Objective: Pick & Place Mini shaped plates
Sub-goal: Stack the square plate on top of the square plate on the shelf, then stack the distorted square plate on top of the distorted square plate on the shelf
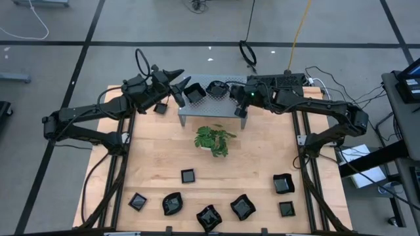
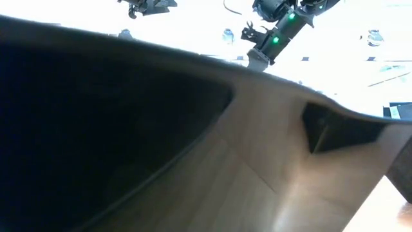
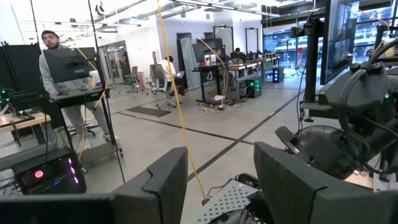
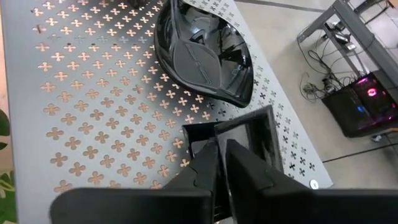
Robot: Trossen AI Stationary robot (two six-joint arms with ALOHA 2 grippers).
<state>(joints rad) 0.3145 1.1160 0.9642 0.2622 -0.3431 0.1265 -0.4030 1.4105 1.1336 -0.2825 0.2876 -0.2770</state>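
Right gripper (image 4: 219, 163): your right pincer sits over the stand's right end, fingers nearly together with a thin gap, pinching the near rim of a square plate (image 4: 249, 140).
Square plate: it rests on the grey perforated stand (image 4: 93, 106), just beside a rounded plate (image 4: 202, 56) farther along the top.
Left gripper (image 1: 178, 84): your left pincer hovers at the stand's left end, fingers apart, holding nothing; another black plate (image 1: 195, 94) lies on the stand just beside it.
Nearer table: seven more mini plates (image 1: 242, 207) lie scattered along the near edge of the wooden table (image 1: 262, 164).
Middle: a green plant (image 1: 213, 139) stands between them and the stand.
Room: a person (image 3: 62, 68) stands behind a desk.
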